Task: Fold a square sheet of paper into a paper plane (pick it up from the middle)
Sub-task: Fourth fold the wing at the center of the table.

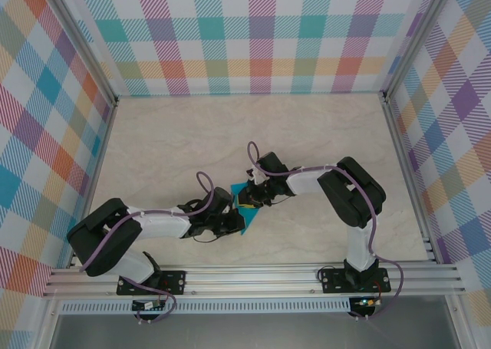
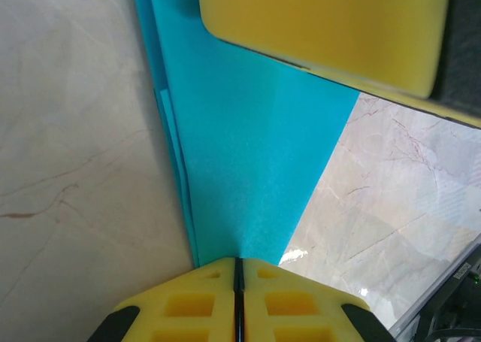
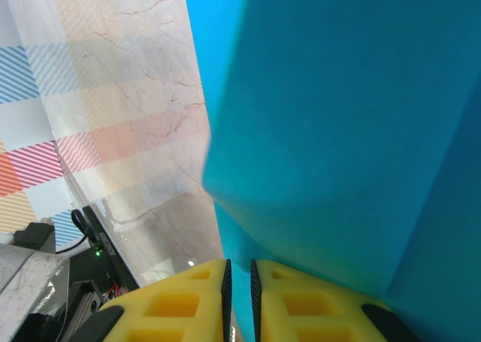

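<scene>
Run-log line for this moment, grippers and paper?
left gripper: shut on paper | right gripper: part open at paper | paper: partly folded, layered edges

No text, label, brand, number or sign can be read in any of the three views.
</scene>
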Controlling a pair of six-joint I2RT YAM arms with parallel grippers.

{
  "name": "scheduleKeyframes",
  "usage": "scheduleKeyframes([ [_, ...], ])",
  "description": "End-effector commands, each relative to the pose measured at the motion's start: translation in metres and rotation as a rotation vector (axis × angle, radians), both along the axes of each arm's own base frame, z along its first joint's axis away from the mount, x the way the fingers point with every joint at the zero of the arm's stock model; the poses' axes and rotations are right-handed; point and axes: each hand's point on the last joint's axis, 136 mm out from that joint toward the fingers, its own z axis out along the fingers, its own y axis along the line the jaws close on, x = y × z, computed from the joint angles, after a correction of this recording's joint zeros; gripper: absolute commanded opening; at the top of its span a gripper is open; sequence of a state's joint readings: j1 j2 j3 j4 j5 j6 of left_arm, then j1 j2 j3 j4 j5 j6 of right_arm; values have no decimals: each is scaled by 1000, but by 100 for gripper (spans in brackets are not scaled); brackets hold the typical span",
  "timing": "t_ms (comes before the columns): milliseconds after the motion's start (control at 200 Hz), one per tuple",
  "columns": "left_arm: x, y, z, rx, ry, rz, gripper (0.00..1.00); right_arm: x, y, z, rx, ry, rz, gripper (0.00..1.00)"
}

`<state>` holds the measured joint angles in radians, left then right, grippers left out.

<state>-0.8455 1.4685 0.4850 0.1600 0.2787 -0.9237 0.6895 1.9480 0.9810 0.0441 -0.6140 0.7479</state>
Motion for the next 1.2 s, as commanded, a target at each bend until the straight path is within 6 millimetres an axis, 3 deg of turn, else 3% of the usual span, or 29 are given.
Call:
scheduleKeyframes([
  [0, -35, 11, -19, 45, 119, -70, 10, -22, -30, -51, -188, 114, -39, 17],
  [580, -58, 11, -14, 70, 117, -185, 11, -25, -33, -55, -202, 122, -46, 17],
  [745, -51, 10, 7, 42, 50, -165, 11, -26, -34, -57, -206, 127, -49, 17],
  [970, -28, 25, 45, 49, -97, -79, 12, -25, -34, -57, -203, 125, -47, 17],
  [1195, -11, 30, 61, 30, -149, -28, 12, -27, -34, -58, -199, 130, -50, 17],
])
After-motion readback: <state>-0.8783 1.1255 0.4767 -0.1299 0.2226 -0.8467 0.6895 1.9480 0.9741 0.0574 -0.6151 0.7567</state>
